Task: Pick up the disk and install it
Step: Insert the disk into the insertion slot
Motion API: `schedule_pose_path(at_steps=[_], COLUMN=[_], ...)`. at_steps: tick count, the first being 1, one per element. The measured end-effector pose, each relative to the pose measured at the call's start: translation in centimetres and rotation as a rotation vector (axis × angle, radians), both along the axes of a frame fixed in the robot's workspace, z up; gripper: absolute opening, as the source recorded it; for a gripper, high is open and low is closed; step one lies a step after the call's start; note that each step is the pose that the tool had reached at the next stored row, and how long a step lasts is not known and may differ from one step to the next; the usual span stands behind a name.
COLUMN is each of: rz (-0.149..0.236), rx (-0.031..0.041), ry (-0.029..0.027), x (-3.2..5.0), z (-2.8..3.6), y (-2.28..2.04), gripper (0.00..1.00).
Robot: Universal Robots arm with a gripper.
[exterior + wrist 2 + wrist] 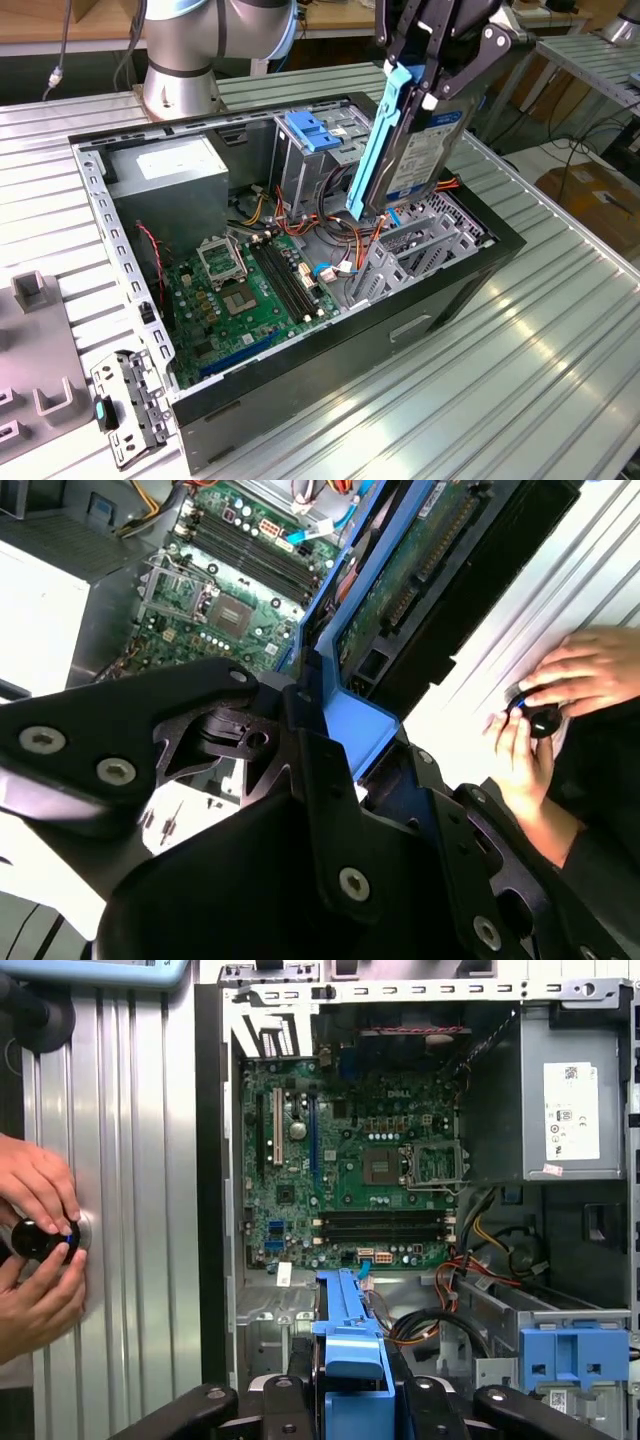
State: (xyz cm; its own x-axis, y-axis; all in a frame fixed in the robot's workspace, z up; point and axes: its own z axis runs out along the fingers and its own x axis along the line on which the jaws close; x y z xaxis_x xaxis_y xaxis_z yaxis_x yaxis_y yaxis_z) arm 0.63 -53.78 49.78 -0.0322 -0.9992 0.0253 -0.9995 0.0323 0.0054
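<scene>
The disk (428, 150) above the case looks like dull silver-grey metal, with a white paper label on its face and smooth, faintly glossy blue plastic rails (372, 150) along its edges. The gripper (437, 72) clamped on it is matt black, studded with bright metal screws. The table (560, 380) is ribbed aluminium with a soft sheen. The computer case (430, 310) is matt black outside and bare grey sheet steel within. At ten o'clock in the exterior view, the power supply (160, 172) is dull grey metal with a white paper sticker. The motherboard (250, 290) is glossy green.
</scene>
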Motion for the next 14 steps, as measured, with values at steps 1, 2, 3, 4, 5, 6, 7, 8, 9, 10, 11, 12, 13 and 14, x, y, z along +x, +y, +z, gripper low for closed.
schedule_pose_path(at_steps=[1, 2, 3, 4, 5, 6, 7, 8, 9, 10, 11, 12, 13, 14], rz=[0.0, 0.0, 0.0, 0.0, 0.0, 0.0, 0.0, 0.0, 0.0, 0.0, 0.0, 0.0, 0.0, 0.0], rx=[-0.0003, -0.0003, -0.0008, -0.001, -0.0012, -0.0019, -0.0021, -0.0025, -0.0037, -0.0072, -0.0085, -0.0088, -0.0097, -0.0104], ry=[0.0001, 0.0001, 0.0001, 0.0001, 0.0001, 0.0001, 0.0001, 0.0, 0.0001, 0.0001, 0.0, 0.0, 0.0, 0.0001], x=[0.21, 0.55, 0.94, 1.15, 1.37, 2.2, 2.73, 3.06, 3.67, 4.22, 4.46, 4.73, 5.17, 5.23], z=[-0.21, -0.41, -0.61, -0.75, -0.92, -1.4, -1.64, -1.76, -2.02, -2.33, -2.56, -2.76, -3.06, -3.38], y=[-0.12, -0.17, -0.17, -0.17, -0.18, -0.19, -0.21, -0.21, -0.21, -0.21, -0.24, -0.25, -0.33, -0.64], gripper=[0.37, 0.37, 0.37, 0.37, 0.37, 0.37, 0.37, 0.37, 0.37, 0.37, 0.37, 0.37, 0.37, 0.37])
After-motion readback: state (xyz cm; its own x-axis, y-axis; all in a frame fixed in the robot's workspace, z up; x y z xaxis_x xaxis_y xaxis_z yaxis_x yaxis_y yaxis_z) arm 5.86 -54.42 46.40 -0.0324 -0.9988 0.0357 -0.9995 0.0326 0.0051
